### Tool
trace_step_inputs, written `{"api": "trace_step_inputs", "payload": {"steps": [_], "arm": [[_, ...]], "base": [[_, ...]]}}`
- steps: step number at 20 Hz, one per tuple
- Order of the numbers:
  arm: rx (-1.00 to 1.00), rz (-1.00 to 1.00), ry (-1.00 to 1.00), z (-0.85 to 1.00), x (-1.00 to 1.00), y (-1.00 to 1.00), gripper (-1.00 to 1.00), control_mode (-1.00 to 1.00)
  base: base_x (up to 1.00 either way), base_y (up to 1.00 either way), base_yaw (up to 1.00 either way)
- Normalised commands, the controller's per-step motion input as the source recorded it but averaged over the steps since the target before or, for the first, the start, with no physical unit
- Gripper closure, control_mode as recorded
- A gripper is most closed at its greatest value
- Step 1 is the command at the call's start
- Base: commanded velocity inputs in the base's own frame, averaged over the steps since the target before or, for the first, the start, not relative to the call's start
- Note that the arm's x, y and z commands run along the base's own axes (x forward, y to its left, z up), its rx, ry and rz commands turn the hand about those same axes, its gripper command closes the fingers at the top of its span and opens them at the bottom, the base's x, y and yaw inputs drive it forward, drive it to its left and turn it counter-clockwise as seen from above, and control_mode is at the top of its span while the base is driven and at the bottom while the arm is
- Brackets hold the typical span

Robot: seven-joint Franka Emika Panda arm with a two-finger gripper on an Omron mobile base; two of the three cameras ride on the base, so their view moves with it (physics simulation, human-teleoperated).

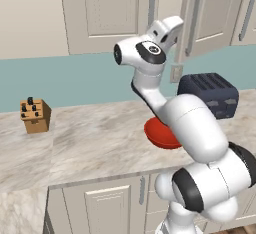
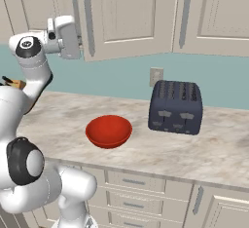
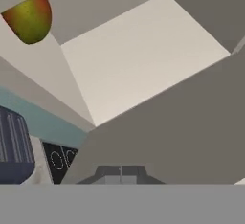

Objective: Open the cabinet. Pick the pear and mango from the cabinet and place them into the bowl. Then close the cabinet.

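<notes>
One fruit, the mango (image 3: pixel 29 18), is seen in the hand view at the upper left, orange-red blending to green, lying within the cabinet (image 3: pixel 139 60), whose pale shelf and grey inner walls are spread across that view; part of the fruit is cut off by a cabinet edge. Near the bottom edge of that view the fingers (image 3: pixel 121 171) are seen pressed together, clenched on nothing. In the left base view the hand is raised in front of the cabinet (image 1: pixel 112 8), close to a door that stands swung outward with its long grey bar handle (image 1: pixel 193 23) facing the room. In the right base view the hand is held high at the left, just beside the edge of a cabinet door and its vertical handle (image 2: pixel 88 15). The bowl (image 2: pixel 109 130), round, glossy and red, is set on the marbled table (image 2: pixel 204 149), and nothing is seen inside it in the right base view; in the left base view it is partly hidden behind the arm, but most of its rim and wall is shown. A dark toaster (image 2: pixel 176 106) is stood near the bowl, apart from it, against the pale blue wall below a wall socket (image 2: pixel 156 76). A wooden knife block (image 1: pixel 35 115) is placed well apart from both, far along the table on the other side of the arm.
</notes>
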Motion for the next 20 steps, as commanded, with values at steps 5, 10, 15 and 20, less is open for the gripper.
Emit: {"api": "trace_step_inputs", "payload": {"steps": [5,10,15,20], "arm": [[-0.06,-0.05,0.00,0.13,-0.47,-0.89,1.00,-1.00],[-0.01,-0.05,0.00,0.16,-0.57,-0.93,1.00,-1.00],[-0.01,-0.07,0.00,0.15,-0.68,-0.92,1.00,-1.00],[-0.01,-0.08,0.00,0.16,-0.71,-0.97,1.00,-1.00]], "base": [[0.00,0.00,0.00],[0.00,0.00,0.00],[0.00,0.00,0.00],[0.00,0.00,0.00]]}}
